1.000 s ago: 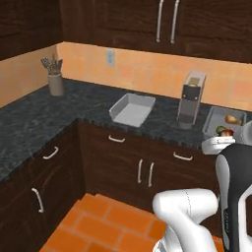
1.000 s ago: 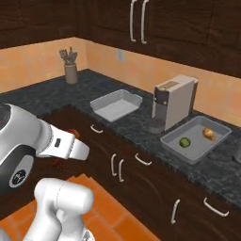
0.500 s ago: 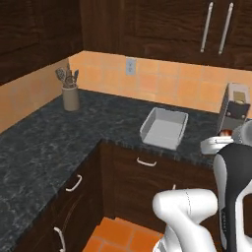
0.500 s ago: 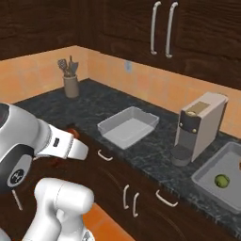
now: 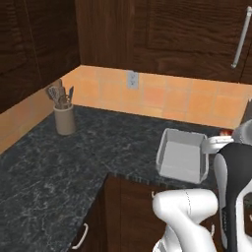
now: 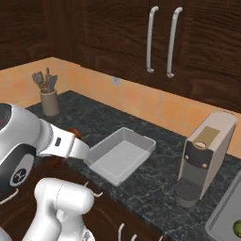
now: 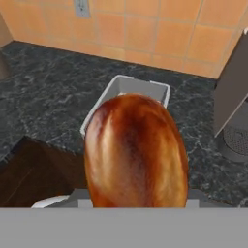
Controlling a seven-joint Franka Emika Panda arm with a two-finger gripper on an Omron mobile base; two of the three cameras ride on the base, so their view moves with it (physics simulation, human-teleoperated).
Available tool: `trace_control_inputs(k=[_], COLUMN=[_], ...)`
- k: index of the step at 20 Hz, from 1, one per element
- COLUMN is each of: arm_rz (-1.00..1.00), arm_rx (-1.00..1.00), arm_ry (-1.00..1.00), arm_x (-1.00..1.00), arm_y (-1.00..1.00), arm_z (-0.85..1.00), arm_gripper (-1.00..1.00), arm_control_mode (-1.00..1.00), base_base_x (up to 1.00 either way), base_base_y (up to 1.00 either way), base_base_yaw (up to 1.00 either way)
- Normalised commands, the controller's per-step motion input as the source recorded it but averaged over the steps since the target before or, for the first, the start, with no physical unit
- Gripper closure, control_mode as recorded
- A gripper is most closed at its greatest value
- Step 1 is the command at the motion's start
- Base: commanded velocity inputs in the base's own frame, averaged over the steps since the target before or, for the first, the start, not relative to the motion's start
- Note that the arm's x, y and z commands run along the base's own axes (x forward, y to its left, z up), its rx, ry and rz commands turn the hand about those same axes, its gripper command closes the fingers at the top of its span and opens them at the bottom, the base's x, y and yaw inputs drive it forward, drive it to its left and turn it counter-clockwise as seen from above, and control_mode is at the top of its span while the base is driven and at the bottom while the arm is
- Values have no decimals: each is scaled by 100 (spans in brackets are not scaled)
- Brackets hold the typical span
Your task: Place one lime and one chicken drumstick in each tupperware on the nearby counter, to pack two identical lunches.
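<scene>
We see the chicken drumstick (image 7: 136,151) held close in front of the hand camera, its plump reddish-brown end hiding the finger tips, so we take the gripper (image 6: 75,139) as clenched on it. From the right base camera a bit of reddish brown peeks out at the end of the white arm, just beside the near left corner of the grey tupperware (image 6: 120,155). That container sits on the dark marbled counter (image 5: 59,167) near its front edge (its inside looks bare from both sides). A coffee machine (image 6: 203,157) stands to its right, a utensil holder (image 5: 63,111) well apart near the corner, and a lime (image 6: 237,228) lies in a tray at the far right edge.
</scene>
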Motion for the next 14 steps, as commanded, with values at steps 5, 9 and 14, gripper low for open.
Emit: trace_control_inputs(k=[5,9,14], arm_rz=[-7,-5,12], arm_rx=[-3,-1,0], arm_ry=[0,7,14], arm_x=[21,74,93], arm_y=[0,-1,-36], arm_z=[-17,-53,-75], arm_gripper=[100,100,100], arm_control_mode=[-100,-100,-100], base_base_x=[40,0,0], base_base_y=[4,0,0], base_base_yaw=[-13,0,0])
